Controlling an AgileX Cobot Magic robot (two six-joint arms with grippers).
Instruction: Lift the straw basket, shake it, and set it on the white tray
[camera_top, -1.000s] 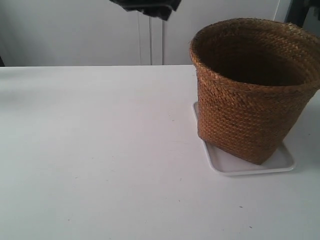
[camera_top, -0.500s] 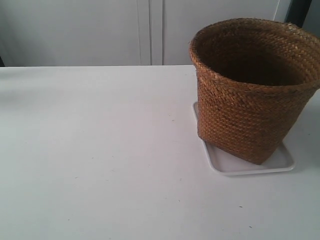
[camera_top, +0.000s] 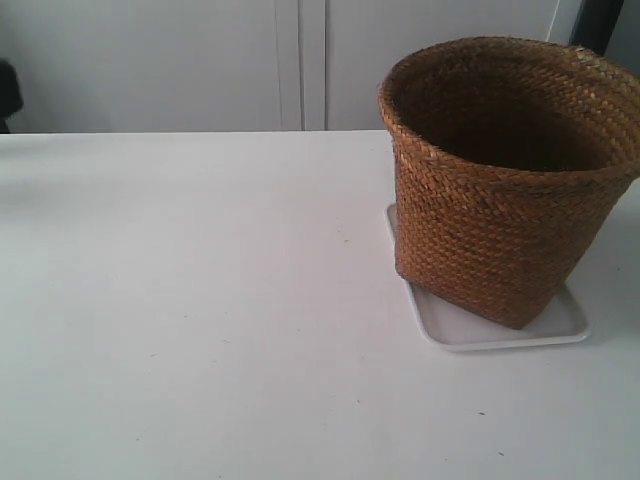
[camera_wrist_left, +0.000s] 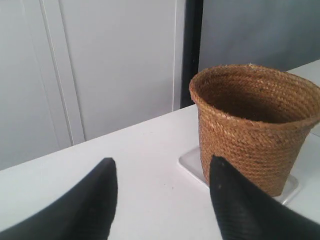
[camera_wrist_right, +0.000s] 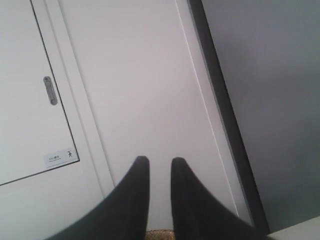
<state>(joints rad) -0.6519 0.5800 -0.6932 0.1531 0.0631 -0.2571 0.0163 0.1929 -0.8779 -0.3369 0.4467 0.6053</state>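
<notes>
The straw basket (camera_top: 505, 175) stands upright on the white tray (camera_top: 450, 330) at the right of the table; it is brown and woven, with a dark inside. The left wrist view shows the basket (camera_wrist_left: 255, 130) and a corner of the tray (camera_wrist_left: 190, 162) ahead. My left gripper (camera_wrist_left: 161, 167) hovers above the table short of them, open and empty. My right gripper (camera_wrist_right: 160, 161) faces the cabinet wall, its fingers almost together with nothing between them. A sliver of straw (camera_wrist_right: 160, 235) shows below them.
The white table (camera_top: 200, 300) spreads left of the tray. White cabinet doors (camera_top: 300, 60) stand behind it. A dark blurred shape (camera_top: 8, 95) sits at the exterior view's left edge. A dark vertical strip (camera_wrist_right: 225, 125) runs beside the cabinet.
A dark arm part at the top of the exterior view one second ago has left the frame. A dark shape now appears at the left edge. Basket and tray have not moved.
</notes>
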